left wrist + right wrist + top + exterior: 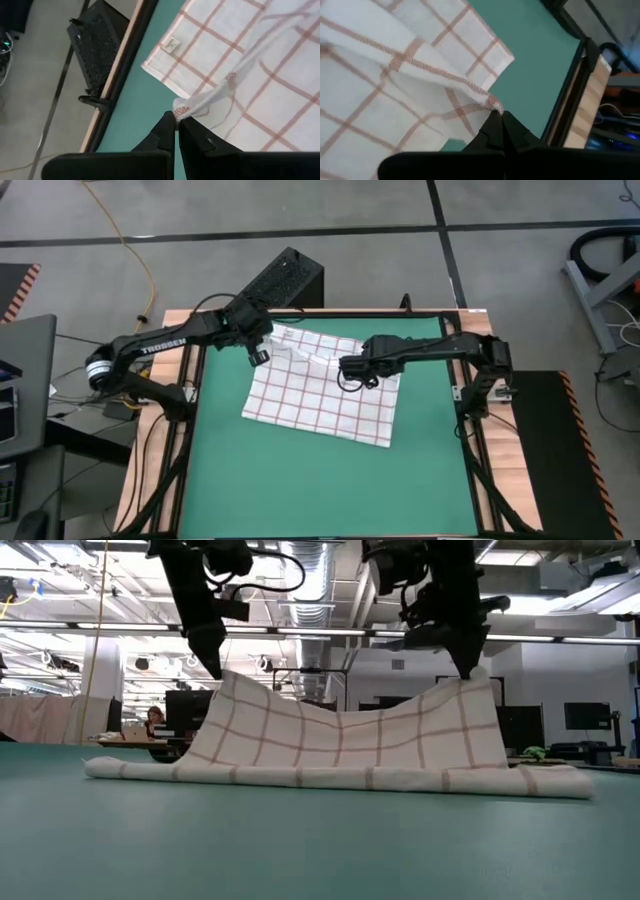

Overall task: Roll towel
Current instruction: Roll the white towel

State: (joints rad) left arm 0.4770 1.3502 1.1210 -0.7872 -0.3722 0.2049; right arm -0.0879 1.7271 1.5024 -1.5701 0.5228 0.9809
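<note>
Two of my grippers are pinching the towel [322,388] at once, each clamped on one corner of its upper layer. The towel is my landmark: white with a thin red grid, lying on the far half of the green mat [330,480], turned at a slant to the mat's edges.

My left gripper [258,356] hangs above the towel's far left corner. That arm reaches in low from the mat's left side, elbow bent, forearm angled down toward the cloth. In the left wrist view my two dark fingers [167,132] are pressed together on a bunched tip of towel, which stretches taut away from them toward the rest of the cloth.

My right gripper [350,367] is over the towel's far right part. That arm comes in from the mat's right edge, stretched almost level across the towel, wrist tipped down. In the right wrist view its fingers [495,131] are shut tight on a gathered corner.

From table height, the two gripped corners are lifted and the upper layer's edge sags between them in a shallow dip. The near edge stays down on the mat as a long flat fold.

Beyond the towel's far left corner, a black perforated box [283,278] sits off the mat.
</note>
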